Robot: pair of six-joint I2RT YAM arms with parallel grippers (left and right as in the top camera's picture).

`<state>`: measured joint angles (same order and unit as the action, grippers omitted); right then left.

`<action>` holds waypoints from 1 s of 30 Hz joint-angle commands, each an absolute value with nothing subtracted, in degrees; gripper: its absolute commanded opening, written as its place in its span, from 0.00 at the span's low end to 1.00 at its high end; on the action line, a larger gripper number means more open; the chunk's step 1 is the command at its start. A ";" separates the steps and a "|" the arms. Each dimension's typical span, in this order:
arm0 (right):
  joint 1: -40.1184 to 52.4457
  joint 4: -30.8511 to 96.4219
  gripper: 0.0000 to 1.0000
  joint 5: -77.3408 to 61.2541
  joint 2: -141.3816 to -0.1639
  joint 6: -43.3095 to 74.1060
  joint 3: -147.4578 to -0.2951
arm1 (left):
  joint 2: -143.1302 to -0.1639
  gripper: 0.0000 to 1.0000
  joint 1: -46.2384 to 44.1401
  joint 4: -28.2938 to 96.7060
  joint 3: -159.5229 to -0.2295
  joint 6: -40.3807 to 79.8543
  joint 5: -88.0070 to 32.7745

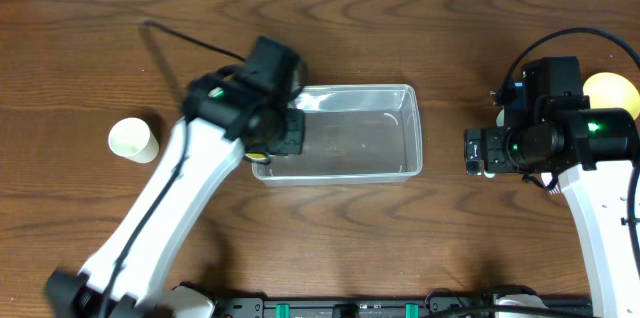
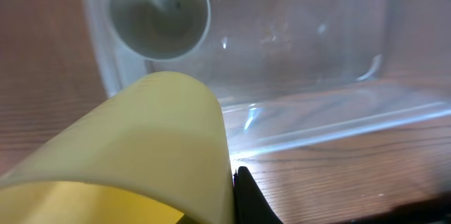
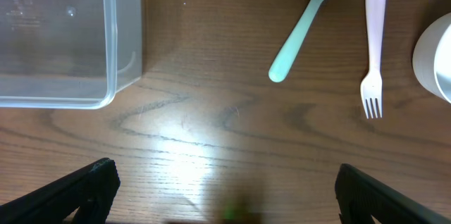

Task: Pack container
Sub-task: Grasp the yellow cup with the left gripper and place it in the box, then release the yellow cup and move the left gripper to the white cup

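The clear rectangular container (image 1: 365, 138) stands at the table's middle. My left gripper (image 1: 268, 144) hangs over its left end, shut on a yellow cup (image 2: 148, 146) that it holds on its side above the near rim. In the left wrist view one black finger presses on the cup's wall, and a small grey-white cup (image 2: 158, 13) lies inside the container (image 2: 317, 48) at its left end. My right gripper (image 1: 478, 150) is open and empty over bare wood, to the right of the container (image 3: 63, 55).
A cream cup (image 1: 133, 140) lies on the table at the far left. A yellow bowl (image 1: 610, 88) sits behind the right arm. The right wrist view shows a mint spoon (image 3: 306, 20), a pink fork (image 3: 373, 41) and a white cup (image 3: 437, 55).
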<state>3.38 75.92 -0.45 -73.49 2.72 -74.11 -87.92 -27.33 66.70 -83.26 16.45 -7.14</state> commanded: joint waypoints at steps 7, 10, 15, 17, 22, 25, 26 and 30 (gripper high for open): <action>2.63 76.09 0.99 -0.23 -73.63 2.07 -74.98 | -99.00 0.06 -28.05 65.67 -81.89 15.44 -6.61; 2.63 76.09 0.99 -0.23 -73.63 2.07 -74.98 | -100.99 0.06 -28.05 63.64 -79.92 15.40 -6.61; 2.63 76.09 0.99 -0.23 -73.63 2.07 -74.98 | -102.67 0.05 -28.05 60.05 -76.97 15.25 -6.52; 2.63 76.12 0.99 -0.23 -73.63 2.07 -74.98 | -102.72 0.06 -28.05 58.98 -75.94 15.25 -5.91; 2.63 76.12 0.99 -0.23 -73.63 2.07 -74.98 | -102.72 0.11 -28.05 59.05 -75.53 15.22 -4.71; 2.63 76.12 0.99 -0.23 -73.63 2.07 -74.98 | -102.72 0.38 -28.05 58.98 -75.53 15.22 -4.71; 2.63 76.12 0.99 -0.23 -73.63 2.07 -74.98 | -102.72 0.45 -28.05 58.98 -75.53 15.22 -4.71; 2.63 76.14 0.99 -0.23 -73.63 2.07 -74.98 | -102.52 0.49 -28.05 59.05 -75.59 14.61 -4.71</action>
